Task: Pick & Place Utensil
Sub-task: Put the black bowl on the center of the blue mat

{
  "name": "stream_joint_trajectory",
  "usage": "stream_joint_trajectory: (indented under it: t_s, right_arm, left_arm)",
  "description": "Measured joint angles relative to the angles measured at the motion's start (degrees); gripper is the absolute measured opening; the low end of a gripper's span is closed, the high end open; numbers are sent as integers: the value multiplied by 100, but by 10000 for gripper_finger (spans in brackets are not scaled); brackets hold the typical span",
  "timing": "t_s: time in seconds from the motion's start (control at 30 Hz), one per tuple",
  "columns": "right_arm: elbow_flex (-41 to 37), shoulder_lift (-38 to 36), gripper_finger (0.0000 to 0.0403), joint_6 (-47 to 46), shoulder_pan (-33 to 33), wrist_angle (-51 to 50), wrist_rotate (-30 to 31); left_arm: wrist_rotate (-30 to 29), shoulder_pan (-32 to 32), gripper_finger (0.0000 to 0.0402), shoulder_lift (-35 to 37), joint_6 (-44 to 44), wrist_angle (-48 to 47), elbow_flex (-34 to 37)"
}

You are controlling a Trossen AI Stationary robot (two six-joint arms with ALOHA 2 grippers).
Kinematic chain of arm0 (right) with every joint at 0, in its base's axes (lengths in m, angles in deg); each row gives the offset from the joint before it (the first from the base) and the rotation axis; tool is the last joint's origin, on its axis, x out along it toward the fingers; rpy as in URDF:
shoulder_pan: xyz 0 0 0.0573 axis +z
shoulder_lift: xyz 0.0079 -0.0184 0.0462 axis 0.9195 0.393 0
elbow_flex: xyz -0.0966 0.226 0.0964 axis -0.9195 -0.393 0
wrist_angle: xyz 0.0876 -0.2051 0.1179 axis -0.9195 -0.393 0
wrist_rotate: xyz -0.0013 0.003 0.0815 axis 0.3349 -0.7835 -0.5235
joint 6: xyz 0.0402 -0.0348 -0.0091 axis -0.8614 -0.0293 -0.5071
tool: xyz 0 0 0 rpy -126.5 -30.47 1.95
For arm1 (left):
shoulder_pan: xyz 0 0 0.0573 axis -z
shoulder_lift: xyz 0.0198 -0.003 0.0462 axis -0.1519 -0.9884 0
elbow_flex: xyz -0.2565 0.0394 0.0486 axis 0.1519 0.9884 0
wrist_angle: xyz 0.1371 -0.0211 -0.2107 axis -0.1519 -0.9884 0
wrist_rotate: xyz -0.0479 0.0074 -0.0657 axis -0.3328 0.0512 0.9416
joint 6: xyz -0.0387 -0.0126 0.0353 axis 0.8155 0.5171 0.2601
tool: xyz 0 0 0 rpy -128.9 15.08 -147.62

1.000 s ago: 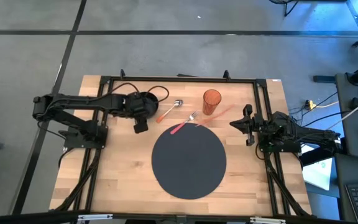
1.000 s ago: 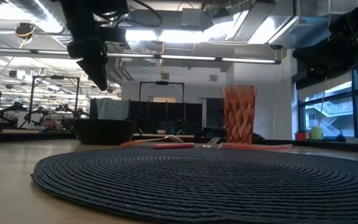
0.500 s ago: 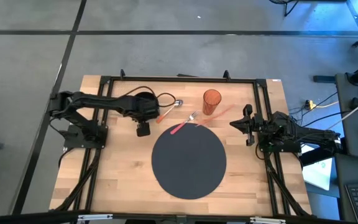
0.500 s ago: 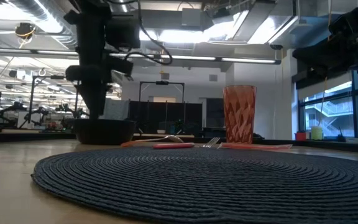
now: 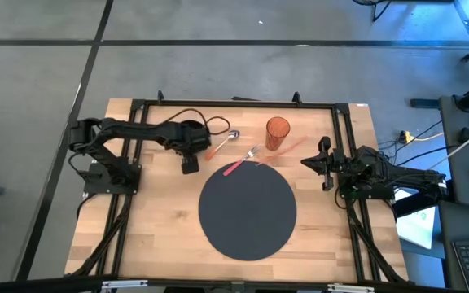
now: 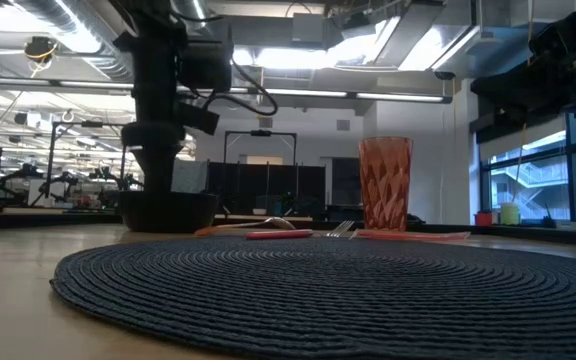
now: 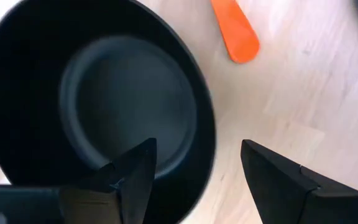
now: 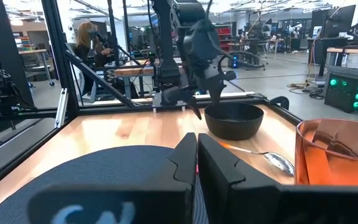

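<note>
A black bowl sits on the wooden table at its far left, also in the low view. My left gripper is open and points down over the bowl's near rim, one finger inside and one outside; I see no touch. An orange-handled spoon lies right of the bowl. A red-handled fork rests partly on the edge of the dark round placemat. A pink utensil lies beside the orange cup. My right gripper waits, shut, at the table's right side.
The black frame rails run along the table's far edge and sides. A cable loops behind the bowl. Bare wood lies left of and in front of the placemat. A person shows in the room beyond the table.
My left gripper has come down toward the bowl and tipped from a slant to pointing straight down, ending just above the bowl's near rim. The left arm's elbow has shifted right. The bowl and utensils have stayed where they were.
</note>
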Motion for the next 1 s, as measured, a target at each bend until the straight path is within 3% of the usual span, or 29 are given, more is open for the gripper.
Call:
stream_joint_trajectory:
  t_s: [0.4,1.0]
  right_arm:
    - [2,0,16,39,-1,2,-2]
    - [0,0,16,-2,1,1,-124]
  left_arm:
    - [268,-351,228,-156,73,116,0]
    - [-62,-349,222,-761,3,128,0]
